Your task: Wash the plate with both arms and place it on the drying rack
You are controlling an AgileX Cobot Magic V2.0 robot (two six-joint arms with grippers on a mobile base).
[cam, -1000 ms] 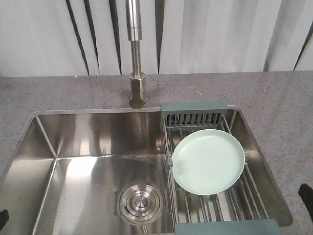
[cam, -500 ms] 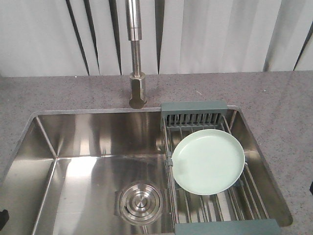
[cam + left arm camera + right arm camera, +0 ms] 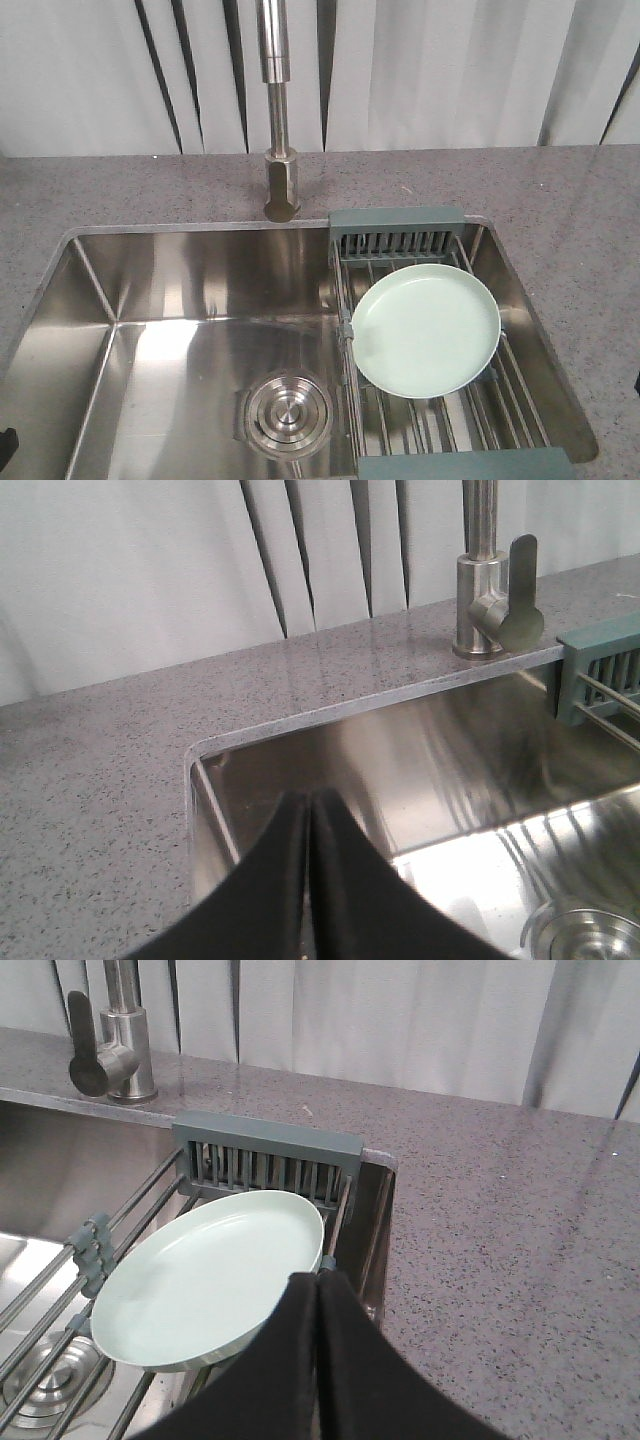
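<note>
Looking at the risks first, we are judging that the plate (image 3: 426, 330) could slide or tip: it is lying flat across the steel rods of the drying rack (image 3: 397, 220), and a closed tip nudging its rim would be pushing it along the rods instead of lifting it. We are also thinking that a one-sided pick could be letting it swing down against the sink (image 3: 180, 290) wall or onto the drain strainer (image 3: 287, 413).

We are keeping both pairs of jaws pressed together, empty, with no gap showing between them in either wrist view. The right gripper (image 3: 318, 1290) is sitting just beside the plate, whose near rim is lying immediately ahead and to the left of the tips; whether they are touching it we cannot tell. The rack's grey-green end bar is standing beyond the plate, farther ahead of those jaws.

The left gripper (image 3: 309, 805) is pointing at the sink's far left corner, well apart from the plate, with the faucet (image 3: 492, 600) off to the jaws' right.
</note>
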